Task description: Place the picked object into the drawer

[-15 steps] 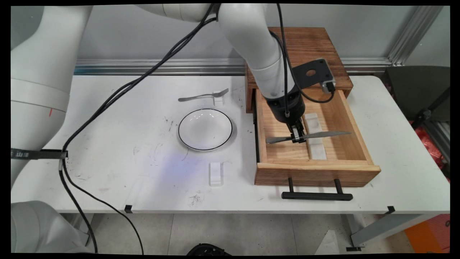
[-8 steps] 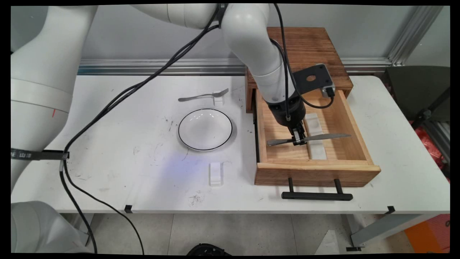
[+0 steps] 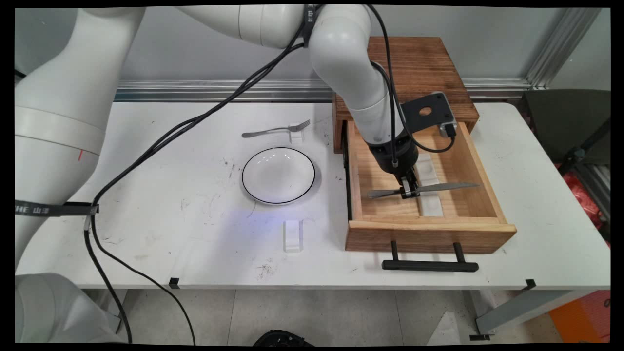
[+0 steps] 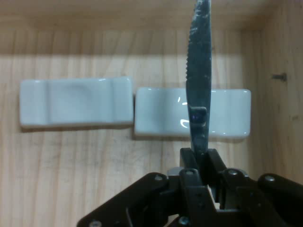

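The claw (image 3: 409,191) grips a knife (image 3: 423,188) over two white rests (image 4: 135,109) inside the wooden drawer (image 3: 429,229), right of center.

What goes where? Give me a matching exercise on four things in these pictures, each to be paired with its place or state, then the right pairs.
Things:
1. knife
2. fork
3. white bowl with a black rim
4. drawer

Places or states:
A. on the table, between two small white rests
B. pulled open from the wooden cabinet
C. clamped in the gripper over the drawer
D. tines propped on a small white rest

Pairs: 1-C, 2-D, 3-A, 4-B
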